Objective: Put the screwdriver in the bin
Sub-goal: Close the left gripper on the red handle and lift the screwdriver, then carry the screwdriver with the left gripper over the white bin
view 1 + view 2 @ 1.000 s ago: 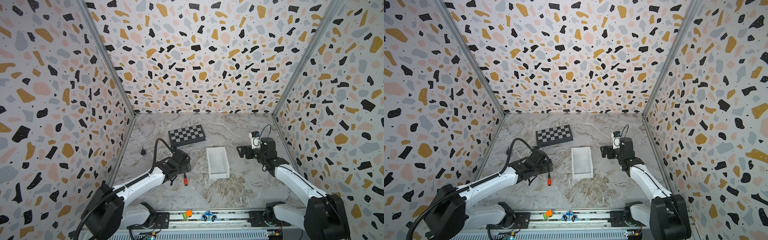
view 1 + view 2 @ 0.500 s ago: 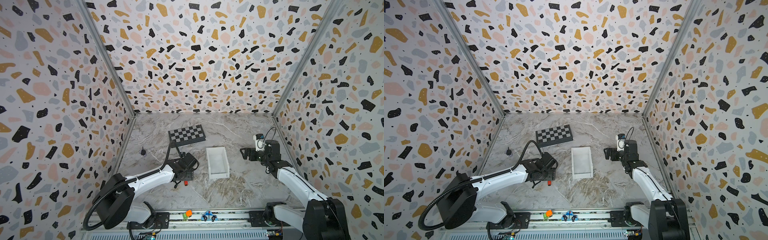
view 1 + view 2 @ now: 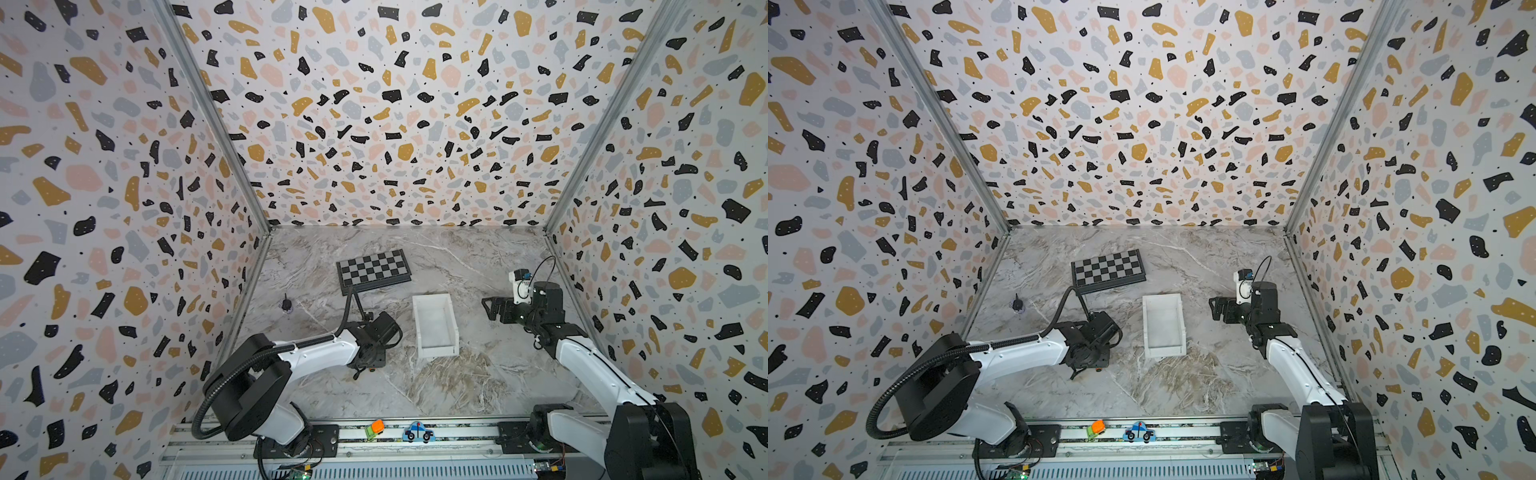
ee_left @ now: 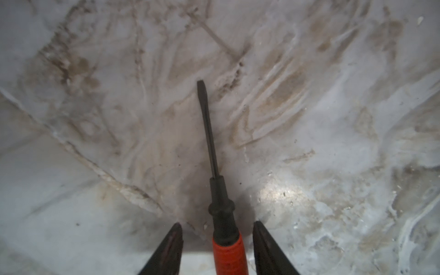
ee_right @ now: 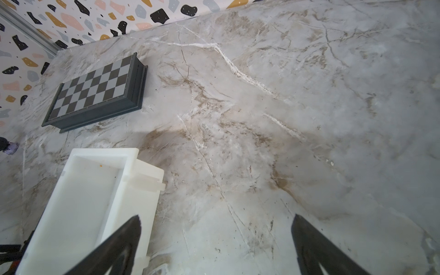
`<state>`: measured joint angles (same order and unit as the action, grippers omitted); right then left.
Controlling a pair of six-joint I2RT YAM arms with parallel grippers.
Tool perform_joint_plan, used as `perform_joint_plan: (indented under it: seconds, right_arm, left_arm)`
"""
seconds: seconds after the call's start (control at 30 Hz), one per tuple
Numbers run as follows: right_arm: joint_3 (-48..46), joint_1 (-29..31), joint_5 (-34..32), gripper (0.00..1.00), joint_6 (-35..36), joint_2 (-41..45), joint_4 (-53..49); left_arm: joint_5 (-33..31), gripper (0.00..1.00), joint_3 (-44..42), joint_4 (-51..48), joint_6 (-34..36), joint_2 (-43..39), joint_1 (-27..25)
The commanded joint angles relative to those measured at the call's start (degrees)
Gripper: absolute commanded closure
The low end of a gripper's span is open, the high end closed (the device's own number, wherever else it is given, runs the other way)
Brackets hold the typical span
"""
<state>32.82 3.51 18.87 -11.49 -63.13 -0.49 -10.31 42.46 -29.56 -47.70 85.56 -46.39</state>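
The screwdriver (image 4: 227, 252) lies on the marble table with its orange-red handle between the fingers of my left gripper (image 4: 217, 223), its black collar and thin shaft pointing away from the wrist. The jaws stand close on both sides of the handle, with a small gap on each side. In both top views only a spot of the orange handle (image 3: 372, 369) shows under the left gripper (image 3: 368, 365). The white bin (image 3: 436, 296) stands just right of it, nothing in it. My right gripper (image 3: 492, 309) hovers open to the right of the bin (image 5: 104, 152).
A black-and-grey chessboard (image 3: 373, 271) lies behind the bin. A small black object (image 3: 286, 305) sits near the left wall. On the front rail are an orange-green toy (image 3: 375, 428) and a blue toy car (image 3: 419, 432). Patterned walls close three sides.
My left gripper has moved down over the screwdriver, now covering most of it, and its jaws have narrowed round the handle. The right arm has drawn slightly back to the right.
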Motion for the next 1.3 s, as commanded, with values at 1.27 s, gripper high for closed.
perform_joint_plan:
  seconds: [1.27]
  right_arm:
    - [-0.04,-1.84,1.26,0.01,0.99,-0.07,-1.0]
  left_arm:
    - [0.29,0.92,1.67,-3.13,-1.16,-0.44,-1.07]
